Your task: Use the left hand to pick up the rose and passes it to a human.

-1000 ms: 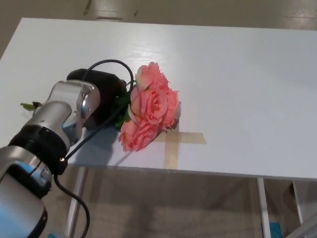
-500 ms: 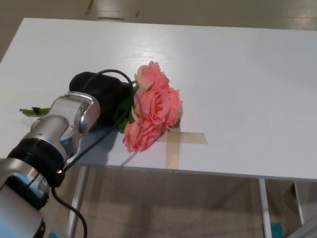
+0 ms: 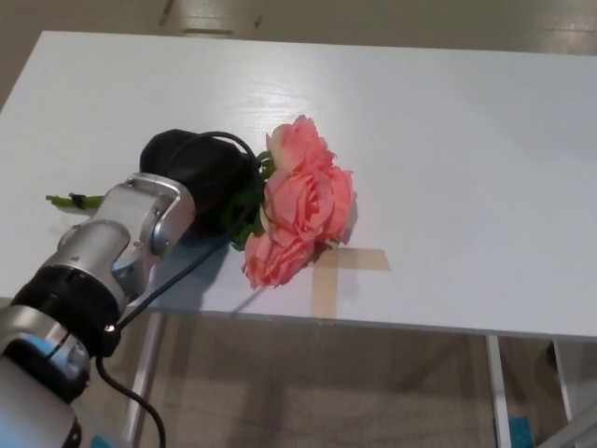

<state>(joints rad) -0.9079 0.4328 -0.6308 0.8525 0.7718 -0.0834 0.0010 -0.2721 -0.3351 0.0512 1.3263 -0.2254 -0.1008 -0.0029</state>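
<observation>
Since the earlier frames the rose (image 3: pixel 303 201) has shifted a little toward 3 o'clock and its blooms sit about as far from the near edge as before, while the left hand (image 3: pixel 198 177) has crept the same way with it. Four pink blooms make up the head of the flower: one at 12 o'clock, a larger one in the middle, one at 3 o'clock, and a fourth at 6 o'clock reaching toward the near edge of the desk (image 3: pixel 448 140). Green leaves show between the blooms and the black hand, and the stem end (image 3: pixel 73 200) pokes out at 9 o'clock of the hand, lying low over the white surface. The hand is wrapped about the stem just behind the blooms; its fingers are hidden under its own black back, yet the stem passing through both sides shows them closed on the rose. Whether the blooms touch the surface or hang just above it cannot be told, though a shadow lies close beneath them.

At 5 o'clock of the blooms, just beside the lowest one, a tan tape cross (image 3: pixel 340 266) is stuck to the desk. A silver forearm (image 3: pixel 117 247) with a black cable (image 3: pixel 177 275) runs from the hand toward 7 o'clock. Beyond the near edge lies a beige floor (image 3: pixel 326 383).
</observation>
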